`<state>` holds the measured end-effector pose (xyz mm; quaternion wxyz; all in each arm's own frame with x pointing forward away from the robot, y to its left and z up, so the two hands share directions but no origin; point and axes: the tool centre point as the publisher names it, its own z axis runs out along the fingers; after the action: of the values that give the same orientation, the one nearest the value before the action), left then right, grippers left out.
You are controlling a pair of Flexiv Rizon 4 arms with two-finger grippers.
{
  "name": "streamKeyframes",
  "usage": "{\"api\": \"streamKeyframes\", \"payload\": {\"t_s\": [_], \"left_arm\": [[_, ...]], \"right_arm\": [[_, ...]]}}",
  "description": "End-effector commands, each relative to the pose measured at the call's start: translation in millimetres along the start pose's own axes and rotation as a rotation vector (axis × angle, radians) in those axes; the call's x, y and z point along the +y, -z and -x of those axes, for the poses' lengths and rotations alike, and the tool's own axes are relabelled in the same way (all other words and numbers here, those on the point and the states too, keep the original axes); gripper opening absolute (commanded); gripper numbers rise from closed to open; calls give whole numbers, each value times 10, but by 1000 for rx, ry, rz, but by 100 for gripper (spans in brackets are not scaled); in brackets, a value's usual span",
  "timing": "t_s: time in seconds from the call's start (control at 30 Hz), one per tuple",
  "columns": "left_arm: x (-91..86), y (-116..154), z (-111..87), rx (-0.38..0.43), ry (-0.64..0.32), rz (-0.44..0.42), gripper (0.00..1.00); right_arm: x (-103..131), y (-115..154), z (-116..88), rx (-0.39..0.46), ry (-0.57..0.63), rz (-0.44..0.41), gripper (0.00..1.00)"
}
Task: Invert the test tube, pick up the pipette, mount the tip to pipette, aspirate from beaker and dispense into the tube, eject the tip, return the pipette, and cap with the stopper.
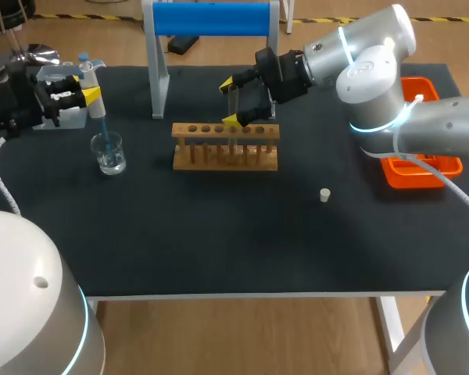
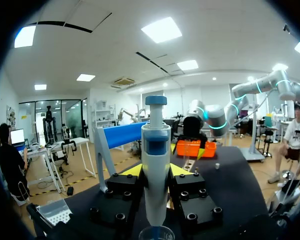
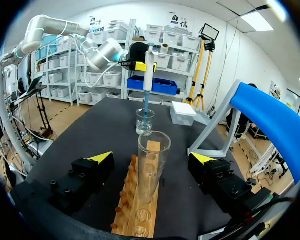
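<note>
We're clenching pipette (image 2: 155, 165) upright in left jaws, tip dipping into beaker (image 1: 109, 152). Right jaws released, straddling upright test tube (image 3: 151, 165) in rack (image 1: 225, 156), not touching. Tube sitting rightward of pipette, mouth up.

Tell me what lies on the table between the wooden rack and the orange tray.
Only the small white stopper, standing alone, slightly nearer the front edge of the table than either. The head view shows it.
</note>
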<state>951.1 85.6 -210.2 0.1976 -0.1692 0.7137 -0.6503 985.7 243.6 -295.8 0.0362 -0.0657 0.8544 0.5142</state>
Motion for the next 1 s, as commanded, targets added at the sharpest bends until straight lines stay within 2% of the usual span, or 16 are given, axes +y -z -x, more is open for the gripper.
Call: {"api": "streamKeyframes", "payload": {"t_s": [0.03, 0.3, 1.0], "left_arm": [[-3, -1, 1, 0, 0, 0, 0], [-3, -1, 1, 0, 0, 0, 0], [-588, 61, -131, -40, -109, 39, 0]], "right_arm": [[1, 8, -3, 0, 0, -1, 100], [1, 8, -3, 0, 0, -1, 100], [1, 8, -3, 0, 0, -1, 100]]}}
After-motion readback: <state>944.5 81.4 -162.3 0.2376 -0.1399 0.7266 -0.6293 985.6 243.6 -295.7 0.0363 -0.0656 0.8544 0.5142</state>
